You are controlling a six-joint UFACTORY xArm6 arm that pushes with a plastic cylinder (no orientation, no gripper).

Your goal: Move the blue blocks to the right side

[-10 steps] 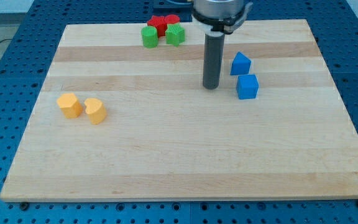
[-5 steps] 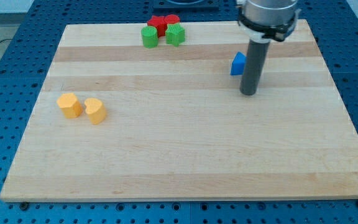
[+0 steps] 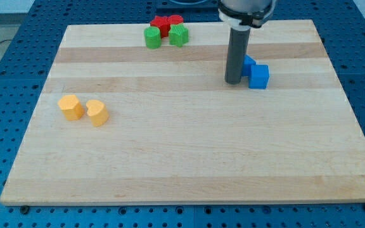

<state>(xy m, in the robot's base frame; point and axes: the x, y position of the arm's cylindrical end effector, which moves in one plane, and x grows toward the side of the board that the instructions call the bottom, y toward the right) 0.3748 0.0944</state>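
Two blue blocks sit together right of the board's middle, toward the view's top. The blue cube (image 3: 259, 76) is in full sight. The other blue block (image 3: 249, 63) is partly hidden behind the rod, just above and left of the cube. My tip (image 3: 233, 82) rests on the board just left of the blue cube, close to both blue blocks.
Two green blocks (image 3: 152, 37) (image 3: 179, 35) and two red blocks (image 3: 160, 25) (image 3: 175, 21) cluster at the view's top edge of the wooden board (image 3: 182, 152). Two orange blocks (image 3: 71, 107) (image 3: 97, 112) lie at the view's left.
The rod swung right over the blue blocks, then came back left. The blue cube now lies up beside the other blue block, slightly right of where it was.
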